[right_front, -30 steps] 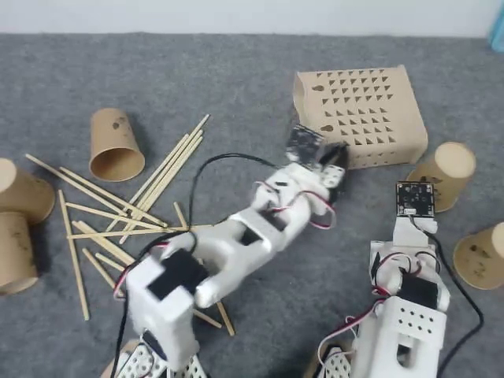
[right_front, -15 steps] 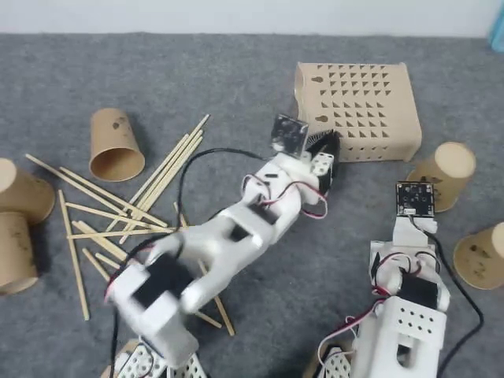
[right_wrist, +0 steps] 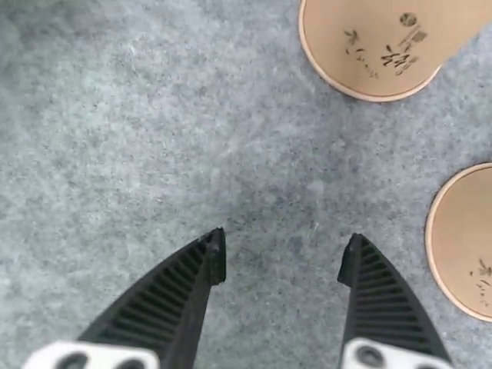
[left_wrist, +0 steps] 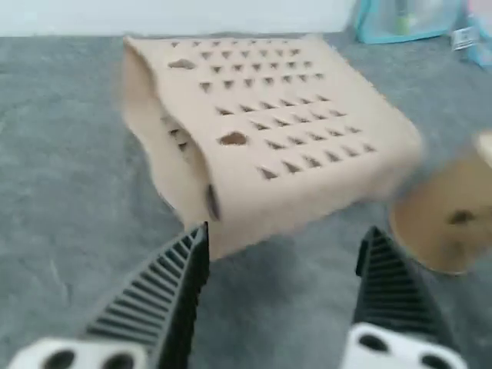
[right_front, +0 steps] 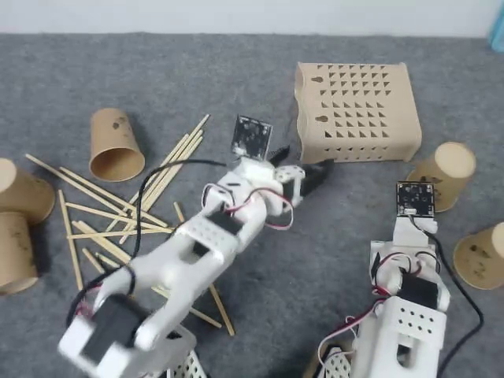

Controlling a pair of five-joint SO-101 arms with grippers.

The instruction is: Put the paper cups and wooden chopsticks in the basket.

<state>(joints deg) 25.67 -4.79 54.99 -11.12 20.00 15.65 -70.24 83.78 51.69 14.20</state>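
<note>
Beside basket [right_front: 358, 110], left gripper [left_wrist: 287, 234] hung spread, empty; right gripper [right_wrist: 285, 238] spread too. Careless swing might shove basket away.

Floor: grey carpet [right_front: 236, 71] — spread under everything.
Back: pale wall [right_front: 236, 14] along the carpet's far edge.
Corner: teal box [left_wrist: 400, 21] — far right, by the wall.
</note>
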